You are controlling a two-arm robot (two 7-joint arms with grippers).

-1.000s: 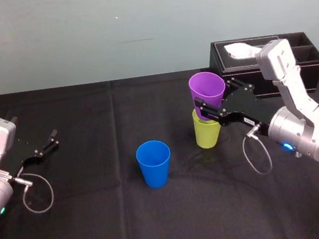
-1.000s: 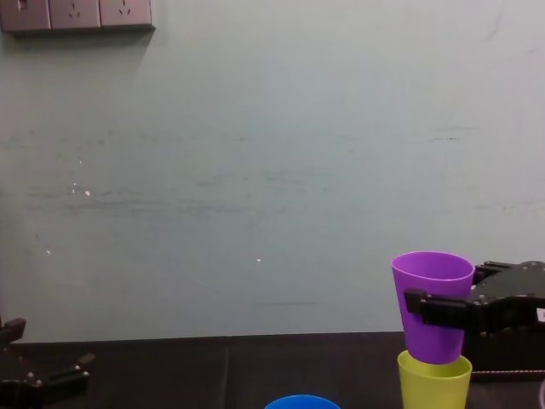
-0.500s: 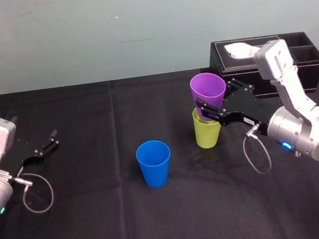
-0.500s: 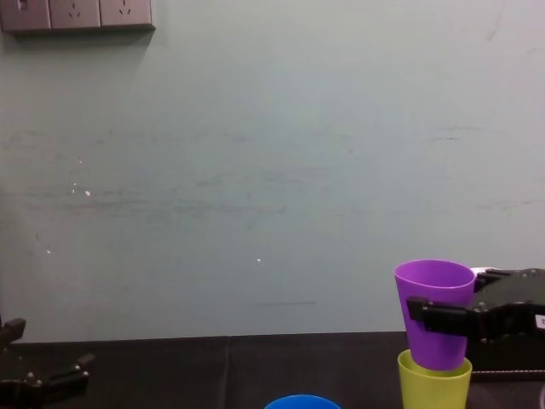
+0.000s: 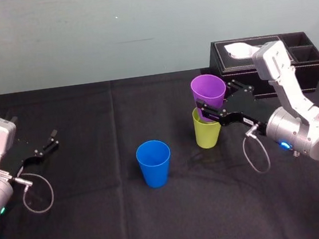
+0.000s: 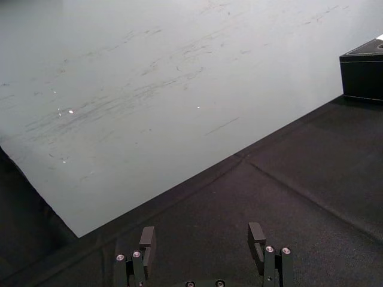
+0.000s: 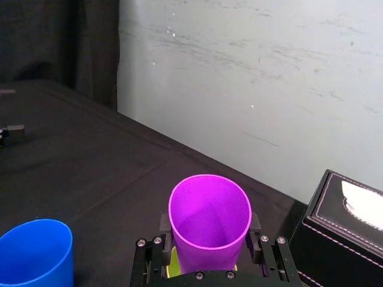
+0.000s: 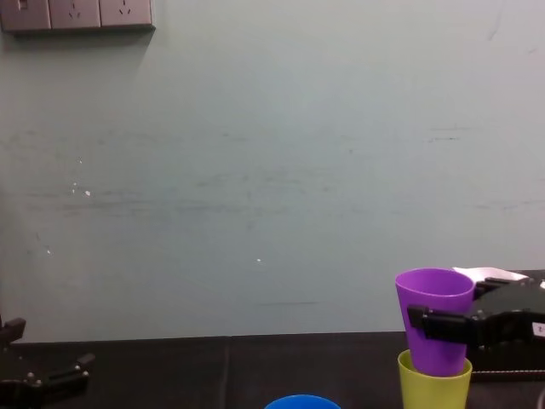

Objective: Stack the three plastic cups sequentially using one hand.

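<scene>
The right gripper [image 5: 208,113], black with a light grey boxy wrist, reaches in from the right side of the black cloth-covered surface [image 5: 101,218]. Its jaws are closed against the two sides of the purple tapered plastic cup [image 5: 208,91], pinching it a little below the rim and holding it upright, mouth up. The bottom of that cup sits down inside the mouth of the yellow-green tapered plastic cup [image 5: 207,132], which stands on the surface right of centre; most of the purple one shows above the yellow-green rim. Whether it is seated all the way I cannot tell.

From the right wrist view the purple cup [image 7: 209,218] stands between the two fingers [image 7: 164,239], with a sliver of yellow-green below it.

The blue tapered plastic cup [image 5: 154,163] stands alone near the middle of the surface, upright, apart from the pair and to their left and nearer the robot.

A black tissue box [image 5: 307,76] sits at the far right behind the arm.

The left gripper [image 5: 52,140] rests low at the left edge, well away from the cups, its jaws spread wide and holding nothing
</scene>
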